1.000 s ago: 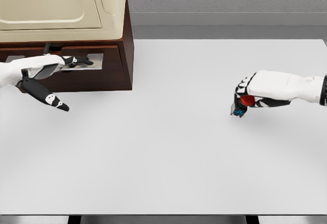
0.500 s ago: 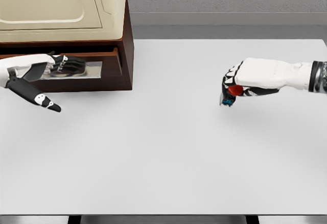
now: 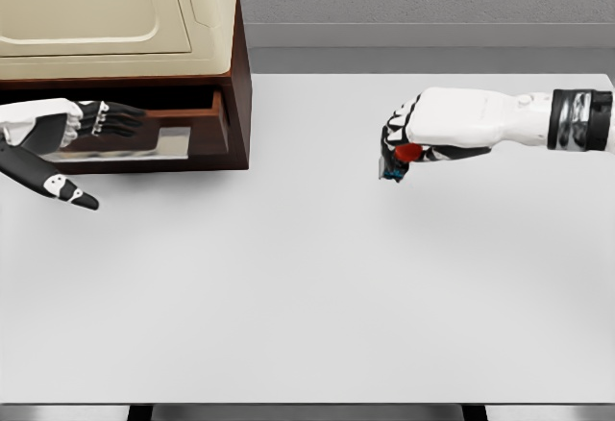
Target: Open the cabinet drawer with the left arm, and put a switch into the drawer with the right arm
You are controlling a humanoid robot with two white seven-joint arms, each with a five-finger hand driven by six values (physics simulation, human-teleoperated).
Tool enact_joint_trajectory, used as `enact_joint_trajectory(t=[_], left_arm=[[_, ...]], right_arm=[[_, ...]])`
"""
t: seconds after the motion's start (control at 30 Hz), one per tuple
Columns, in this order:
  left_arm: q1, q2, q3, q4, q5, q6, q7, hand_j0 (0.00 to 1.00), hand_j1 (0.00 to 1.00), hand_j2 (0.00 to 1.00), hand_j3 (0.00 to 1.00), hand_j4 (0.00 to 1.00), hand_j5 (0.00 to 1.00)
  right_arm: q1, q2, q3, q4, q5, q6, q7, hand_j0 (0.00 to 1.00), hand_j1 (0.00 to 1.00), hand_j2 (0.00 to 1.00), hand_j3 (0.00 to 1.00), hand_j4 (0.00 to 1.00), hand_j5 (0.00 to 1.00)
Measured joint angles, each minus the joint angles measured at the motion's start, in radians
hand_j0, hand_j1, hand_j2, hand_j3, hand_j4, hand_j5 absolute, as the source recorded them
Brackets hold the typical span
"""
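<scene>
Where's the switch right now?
Head view: small red-and-blue switch sits gripped in the right hand, above the white table, right of the brown cabinet.

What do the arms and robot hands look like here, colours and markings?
Both arms have glossy white shells. The right robot hand has a white back, black fingers and a grey-and-black band at the wrist. The left robot hand has black fingers with white dots and a black thumb with white patches.

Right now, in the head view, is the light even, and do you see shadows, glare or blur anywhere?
Head view: soft, even light, with no glare on the white table; a faint soft shadow lies under the right hand holding the switch; the drawer interior is dark beneath the cabinet; edges look slightly soft around the left hand, but nothing is clearly out of focus.
</scene>
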Motion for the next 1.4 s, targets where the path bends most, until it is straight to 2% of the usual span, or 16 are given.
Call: enact_joint_trajectory(t=[0.37,0.63,0.7,0.73,0.8,0.9,1.13,1.4], left_arm=[[0.008,0.033,0.008,0.000,0.042,-0.001,0.000,1.00,1.00,1.00,1.00,1.00,1.00],[0.006,0.078,0.020,0.001,0.066,0.019,-0.013,1.00,1.00,1.00,1.00,1.00,1.00],[0.006,0.079,0.029,0.001,0.041,0.026,-0.005,1.00,1.00,1.00,1.00,1.00,1.00],[0.006,0.081,0.038,0.007,-0.021,0.020,-0.004,1.00,1.00,1.00,1.00,1.00,1.00],[0.008,0.090,0.066,0.015,-0.097,0.008,-0.002,1.00,1.00,1.00,1.00,1.00,1.00],[0.010,0.100,0.123,0.020,-0.124,-0.013,-0.001,1.00,1.00,1.00,1.00,1.00,1.00],[0.017,0.103,0.173,0.022,-0.111,-0.153,-0.001,1.00,1.00,1.00,1.00,1.00,1.00],[0.133,0.028,0.170,0.021,-0.108,-0.614,-0.001,1.00,1.00,1.00,1.00,1.00,1.00]], right_arm=[[-0.054,0.052,0.040,0.005,-0.001,0.000,0.000,0.44,0.44,0.44,0.44,0.44,0.44],[-0.098,0.091,0.055,0.036,0.000,0.000,0.000,0.44,0.44,0.44,0.44,0.44,0.44],[-0.110,0.103,0.063,0.045,0.000,0.000,0.000,0.44,0.44,0.44,0.44,0.44,0.44],[-0.114,0.108,0.067,0.049,0.000,0.000,0.000,0.44,0.44,0.44,0.44,0.44,0.44],[-0.126,0.116,0.072,0.053,0.000,0.000,0.000,0.44,0.44,0.44,0.44,0.44,0.44],[-0.137,0.128,0.076,0.055,0.000,0.000,0.000,0.44,0.44,0.44,0.44,0.44,0.44],[-0.186,0.158,0.101,0.057,0.000,0.000,0.000,0.44,0.44,0.44,0.44,0.44,0.44],[-0.258,0.222,0.145,0.065,-0.002,0.000,0.000,0.44,0.44,0.44,0.44,0.44,0.44]])
